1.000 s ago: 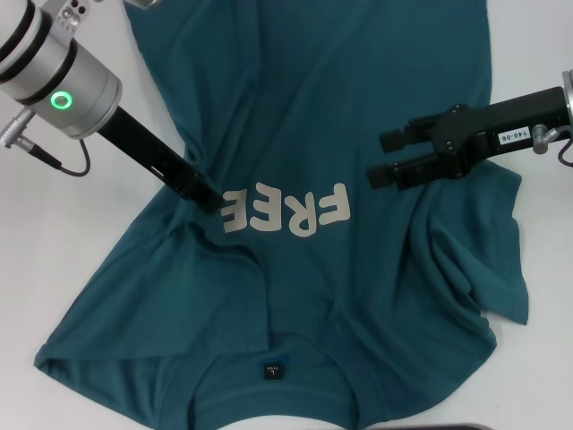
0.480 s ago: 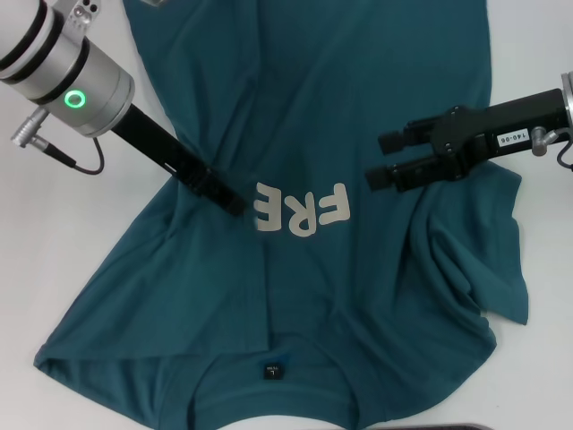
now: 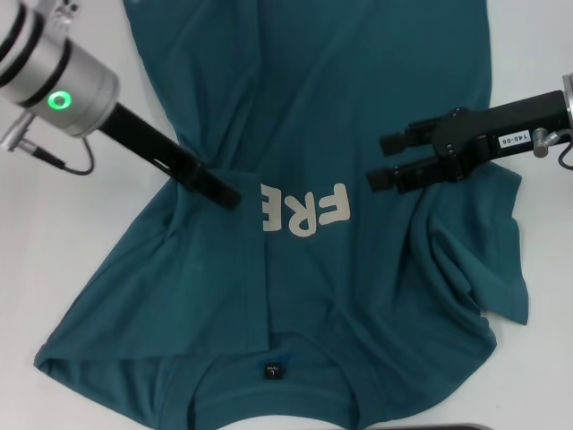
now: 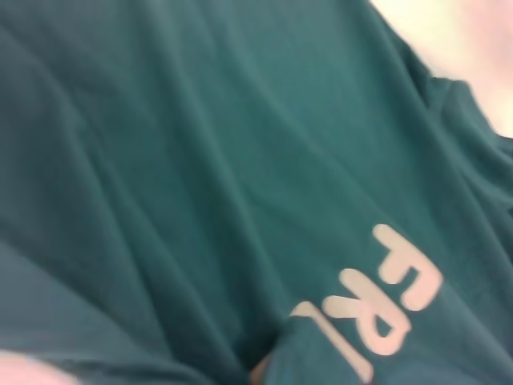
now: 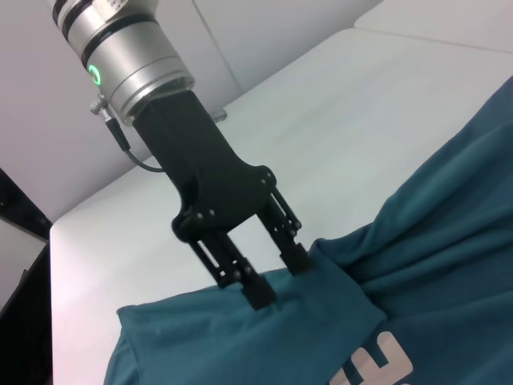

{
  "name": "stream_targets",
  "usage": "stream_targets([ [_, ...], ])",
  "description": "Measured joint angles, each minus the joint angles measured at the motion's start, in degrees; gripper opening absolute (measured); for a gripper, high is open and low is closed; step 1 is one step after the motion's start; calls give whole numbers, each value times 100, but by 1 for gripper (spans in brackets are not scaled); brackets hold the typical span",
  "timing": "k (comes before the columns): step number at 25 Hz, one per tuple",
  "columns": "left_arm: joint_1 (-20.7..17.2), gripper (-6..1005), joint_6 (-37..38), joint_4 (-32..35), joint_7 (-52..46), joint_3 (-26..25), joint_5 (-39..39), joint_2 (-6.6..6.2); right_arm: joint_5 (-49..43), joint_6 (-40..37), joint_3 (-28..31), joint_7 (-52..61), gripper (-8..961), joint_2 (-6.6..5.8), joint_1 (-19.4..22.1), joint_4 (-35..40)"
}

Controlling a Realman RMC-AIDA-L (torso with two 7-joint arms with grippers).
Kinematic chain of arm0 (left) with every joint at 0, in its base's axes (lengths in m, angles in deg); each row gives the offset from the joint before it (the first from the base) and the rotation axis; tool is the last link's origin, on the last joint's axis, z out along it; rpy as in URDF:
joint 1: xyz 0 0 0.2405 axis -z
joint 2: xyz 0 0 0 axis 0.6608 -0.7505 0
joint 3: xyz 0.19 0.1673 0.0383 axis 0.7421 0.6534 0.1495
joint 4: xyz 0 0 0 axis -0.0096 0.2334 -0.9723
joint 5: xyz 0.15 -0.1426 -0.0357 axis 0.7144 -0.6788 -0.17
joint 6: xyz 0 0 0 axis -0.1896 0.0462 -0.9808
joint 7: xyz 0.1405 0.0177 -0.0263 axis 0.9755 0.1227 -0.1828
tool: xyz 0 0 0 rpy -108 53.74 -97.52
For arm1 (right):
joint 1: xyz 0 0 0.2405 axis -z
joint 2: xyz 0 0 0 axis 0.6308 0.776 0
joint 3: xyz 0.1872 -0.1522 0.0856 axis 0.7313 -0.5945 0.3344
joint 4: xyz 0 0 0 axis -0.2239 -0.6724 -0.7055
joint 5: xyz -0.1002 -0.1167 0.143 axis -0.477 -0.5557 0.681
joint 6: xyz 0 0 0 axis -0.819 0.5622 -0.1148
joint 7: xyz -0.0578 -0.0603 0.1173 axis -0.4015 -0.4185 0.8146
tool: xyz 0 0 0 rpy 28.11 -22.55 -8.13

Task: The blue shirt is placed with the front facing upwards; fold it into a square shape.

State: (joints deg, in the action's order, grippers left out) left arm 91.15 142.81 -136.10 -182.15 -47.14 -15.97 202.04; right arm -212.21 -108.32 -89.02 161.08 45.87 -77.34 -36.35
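Left pincer hung just above the blue shirt at nine o'clock, leaving "FRE" readable; right pincer hovered open.

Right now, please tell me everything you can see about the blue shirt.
The blue shirt is a dark teal short-sleeved T-shirt of soft, cotton-like cloth, lying front up on the white table, collar nearest the robot with a small dark label inside. It is rumpled. The left gripper is just above a fold drawn over the white chest lettering, so only "FRE" shows. The right gripper is open, over the shirt beside the letters.
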Motion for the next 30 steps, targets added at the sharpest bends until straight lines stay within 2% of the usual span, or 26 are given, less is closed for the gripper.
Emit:
stream_targets([
  [5, -426, 593, -274, -353, 123, -2, -1, -32, 43, -83, 8, 189, 849, -27, -104, 1],
  [11, -790, 590, -654, -362, 411, -39, -3, -119, 67, -173, -22, 483, 849, -36, -250, 50],
  [18, -779, 587, -439, -445, 514, -49, -35, -116, 32, -148, -74, 1078, 849, -90, -314, 113],
  [22, -832, 585, -418, -638, 612, -116, -38, -70, -16, -132, -74, 1652, 850, -176, -251, 157],
  [30, -832, 583, -506, -618, 1131, -871, -392, -101, -249, -381, 47, 3463, 850, -261, -53, 581],
])
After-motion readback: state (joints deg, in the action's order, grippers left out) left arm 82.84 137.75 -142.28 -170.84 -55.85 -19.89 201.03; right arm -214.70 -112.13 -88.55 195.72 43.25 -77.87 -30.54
